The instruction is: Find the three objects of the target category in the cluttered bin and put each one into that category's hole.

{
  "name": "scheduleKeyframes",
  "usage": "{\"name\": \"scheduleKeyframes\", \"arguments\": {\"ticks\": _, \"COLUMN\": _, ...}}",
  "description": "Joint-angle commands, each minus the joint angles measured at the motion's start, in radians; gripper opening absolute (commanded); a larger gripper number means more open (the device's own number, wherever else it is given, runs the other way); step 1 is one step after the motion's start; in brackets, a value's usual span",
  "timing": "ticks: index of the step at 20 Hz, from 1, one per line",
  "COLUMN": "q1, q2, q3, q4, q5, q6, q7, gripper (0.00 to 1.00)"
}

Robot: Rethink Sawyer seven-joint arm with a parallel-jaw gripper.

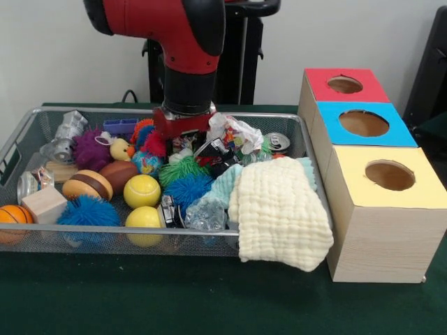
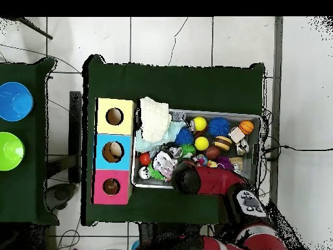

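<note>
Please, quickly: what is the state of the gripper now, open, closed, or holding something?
Gripper: low in the bin among the toys; whether it is open, closed or holding anything cannot be told.

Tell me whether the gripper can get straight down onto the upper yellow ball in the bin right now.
Probably yes. The yellow ball lies uncovered on top of the clutter, nothing over it. The gripper is lowered into the bin's far side, so it would likely have to lift and shift first.
</note>
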State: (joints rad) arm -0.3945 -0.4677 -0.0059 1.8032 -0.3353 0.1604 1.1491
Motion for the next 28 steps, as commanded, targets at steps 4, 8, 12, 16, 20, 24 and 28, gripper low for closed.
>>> {"name": "scheduleKeyframes", "arguments": {"ticks": 4, "q1": -0.146, "q2": -0.036, "q3": 0.135, "q4": 0.062, "q5": 0.055, "q6": 0.098, "q7": 0.142, "gripper": 1.0}}
{"name": "scheduleKeyframes", "arguments": {"ticks": 8, "q1": -0.134, "q2": -0.072, "q3": 0.132, "q4": 0.048, "q5": 0.072, "q6": 0.156, "q7": 0.134, "gripper": 1.0}}
{"name": "scheduleKeyframes", "arguments": {"ticks": 12, "q1": -0.119, "q2": -0.09, "q3": 0.124, "q4": 0.028, "q5": 0.076, "q6": 0.192, "q7": 0.126, "gripper": 1.0}}
{"name": "scheduleKeyframes", "arguments": {"ticks": 16, "q1": -0.118, "q2": -0.103, "q3": 0.118, "q4": 0.018, "q5": 0.064, "q6": 0.209, "q7": 0.119, "gripper": 1.0}}
{"name": "scheduleKeyframes", "arguments": {"ticks": 20, "q1": -0.132, "q2": -0.118, "q3": 0.136, "q4": 0.018, "q5": 0.063, "q6": 0.201, "q7": 0.118, "gripper": 1.0}}
{"name": "scheduleKeyframes", "arguments": {"ticks": 24, "q1": -0.172, "q2": -0.142, "q3": 0.19, "q4": 0.033, "q5": 0.083, "q6": 0.201, "q7": 0.111, "gripper": 1.0}}
{"name": "scheduleKeyframes", "arguments": {"ticks": 28, "q1": -0.206, "q2": -0.161, "q3": 0.226, "q4": 0.049, "q5": 0.084, "q6": 0.191, "q7": 0.102, "gripper": 1.0}}
